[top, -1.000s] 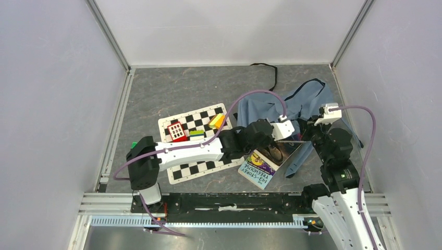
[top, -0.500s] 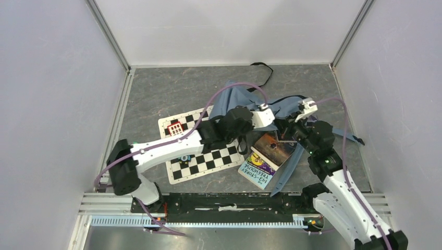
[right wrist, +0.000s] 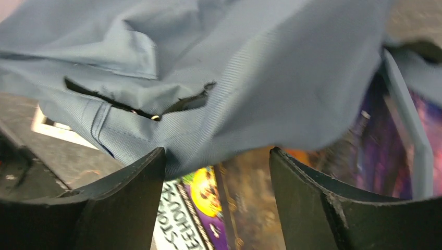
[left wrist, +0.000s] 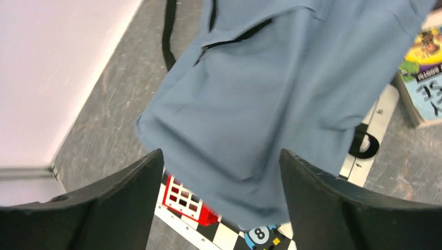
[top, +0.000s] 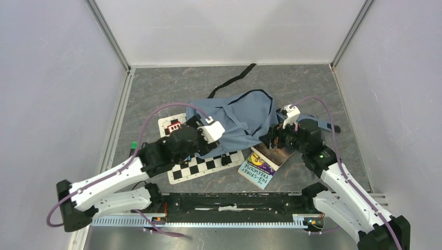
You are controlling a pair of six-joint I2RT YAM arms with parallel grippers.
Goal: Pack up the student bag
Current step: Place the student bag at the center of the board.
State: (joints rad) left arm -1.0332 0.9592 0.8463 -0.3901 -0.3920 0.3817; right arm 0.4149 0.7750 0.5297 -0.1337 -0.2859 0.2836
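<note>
Left pincer (left wrist: 220, 164) spread above the student bag (top: 245, 117), arm outstretched; right pincer (right wrist: 216, 159) spread at its edge.

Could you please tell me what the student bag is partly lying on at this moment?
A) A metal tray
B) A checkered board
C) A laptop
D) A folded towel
B: seen from above, the student bag drapes over the far part of the checkered board, whose squares show mainly along its near edge.
</note>
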